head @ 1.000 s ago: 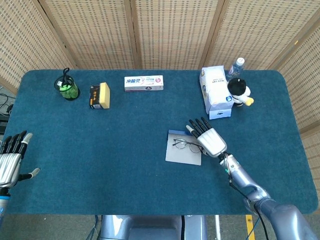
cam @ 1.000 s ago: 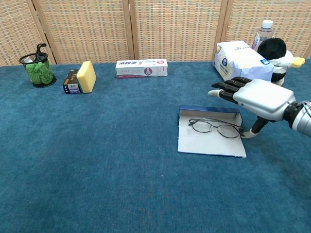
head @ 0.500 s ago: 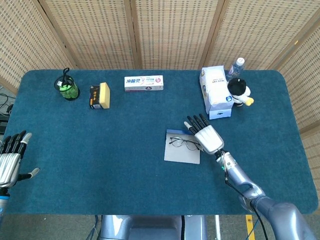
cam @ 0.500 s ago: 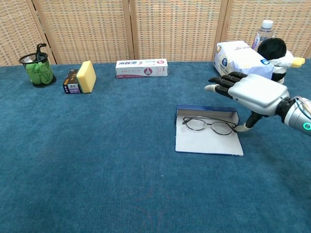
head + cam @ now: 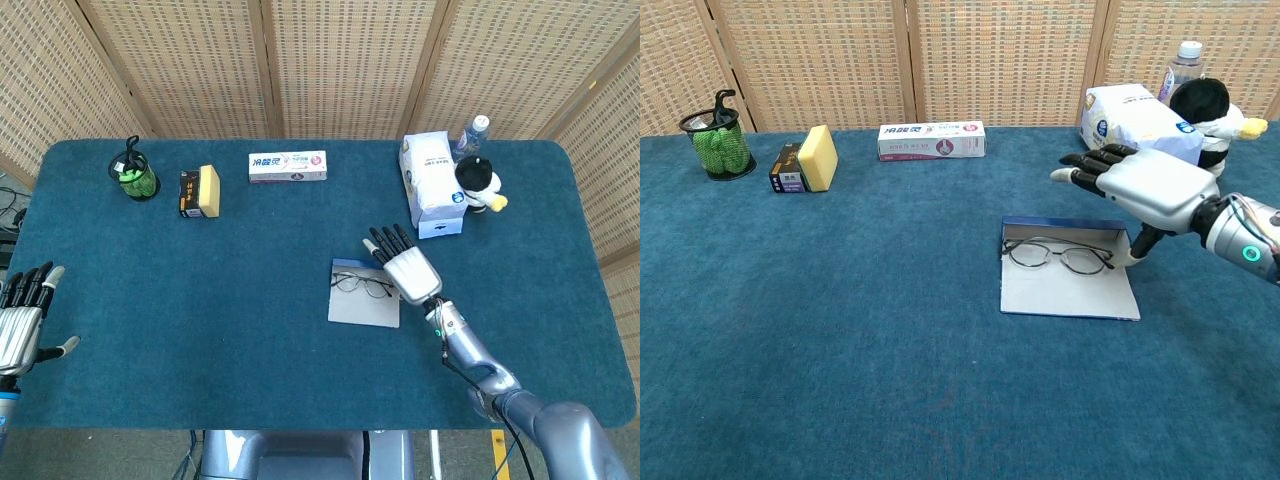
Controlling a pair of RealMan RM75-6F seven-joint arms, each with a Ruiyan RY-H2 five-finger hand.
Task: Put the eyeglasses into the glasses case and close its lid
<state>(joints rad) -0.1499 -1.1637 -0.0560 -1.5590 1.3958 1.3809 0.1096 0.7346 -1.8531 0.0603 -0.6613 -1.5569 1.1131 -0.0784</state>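
Eyeglasses: the eyeglasses (image 5: 1058,257) lay folded across the far part of the glasses case (image 5: 1068,291), touching it, a little to 3 o'clock of the desk (image 5: 840,330) centre.
Case: it lay flat and open, its blue lid edge at the 12 o'clock side; whether the glasses sat properly inside it could not be told.
Right hand: the right hand (image 5: 1135,190) hovered flat, fingers spread and holding nothing, over the case's 3 o'clock end; its thumb tip met the temple end of the glasses.
Left hand: the left hand (image 5: 20,315) was open and idle at the desk's 9 o'clock edge.
Progress: seating looked partly done; closing the lid remained.
Change: over the last second the glasses had slid toward 9 o'clock on the case, the case itself had shifted slightly that way, and the right hand had followed.
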